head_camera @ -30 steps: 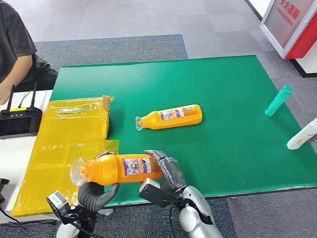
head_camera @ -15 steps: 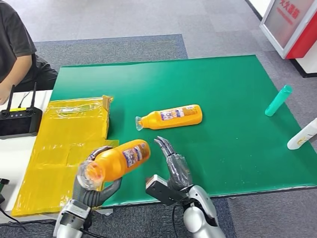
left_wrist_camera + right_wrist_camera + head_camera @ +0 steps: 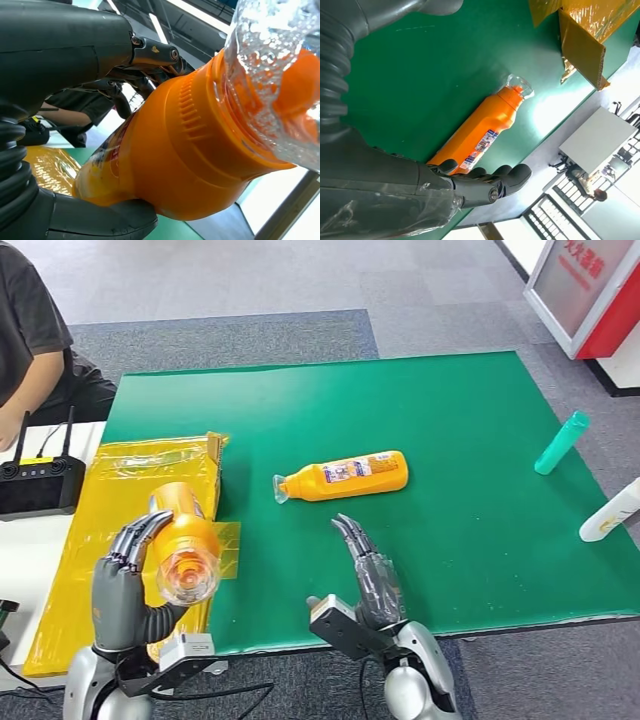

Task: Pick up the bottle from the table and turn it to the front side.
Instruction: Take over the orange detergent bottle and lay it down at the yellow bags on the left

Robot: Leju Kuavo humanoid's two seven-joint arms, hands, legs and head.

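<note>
I see my left hand (image 3: 121,585) grasping the bottle (image 3: 181,545), fingers (image 3: 134,538) wrapped round its orange body, thumb underneath. It is lifted off the counter (image 3: 453,540) at the near left, over the yellow sheet (image 3: 113,520), its clear cap (image 3: 185,578) pointing back at my head camera. In the left wrist view the cap (image 3: 275,75) sits close to the lens and the label (image 3: 109,150) runs away from it. My right hand (image 3: 370,575) hovers over the green mat with fingers straight and apart, holding nothing. A second bottle (image 3: 343,476) lies on its side mid-counter, just beyond that hand.
</note>
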